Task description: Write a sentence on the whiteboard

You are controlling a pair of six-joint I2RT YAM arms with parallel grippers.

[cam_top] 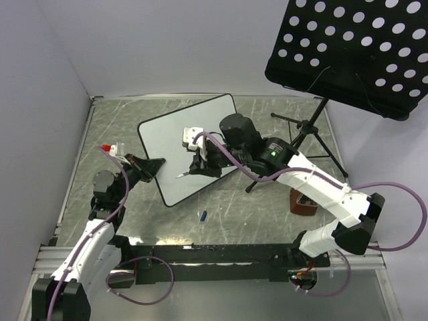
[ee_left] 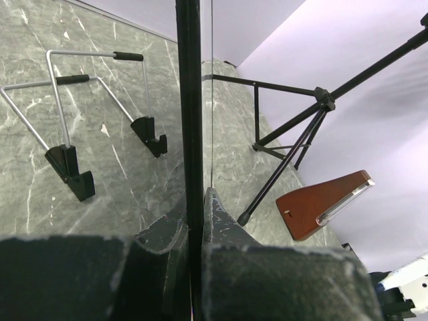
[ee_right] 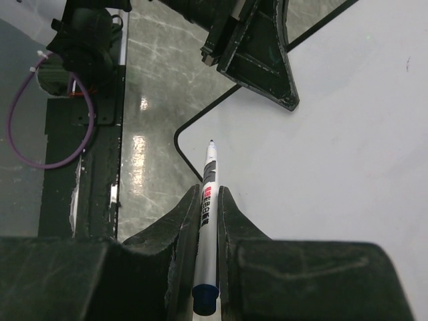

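Observation:
The whiteboard [cam_top: 167, 137] is held up tilted over the table's middle, and its face shows no blue sentence. My left gripper [cam_top: 155, 165] is shut on the board's left rim. In the left wrist view the board [ee_left: 189, 100] is seen edge-on between my left gripper's [ee_left: 196, 200] jaws. My right gripper [cam_top: 194, 166] is shut on a white marker [cam_top: 182, 175] with a blue end. In the right wrist view the marker [ee_right: 211, 160] points from my right gripper [ee_right: 209, 190] at the board [ee_right: 334, 154] near its rounded corner. I cannot tell if the tip touches.
A black perforated music stand [cam_top: 348, 47] on a tripod [cam_top: 304, 127] stands at the back right. A brown metronome [cam_top: 302, 204] sits by the right arm. A blue cap [cam_top: 202, 215] lies below the board. A wire easel [ee_left: 100, 100] lies behind the board.

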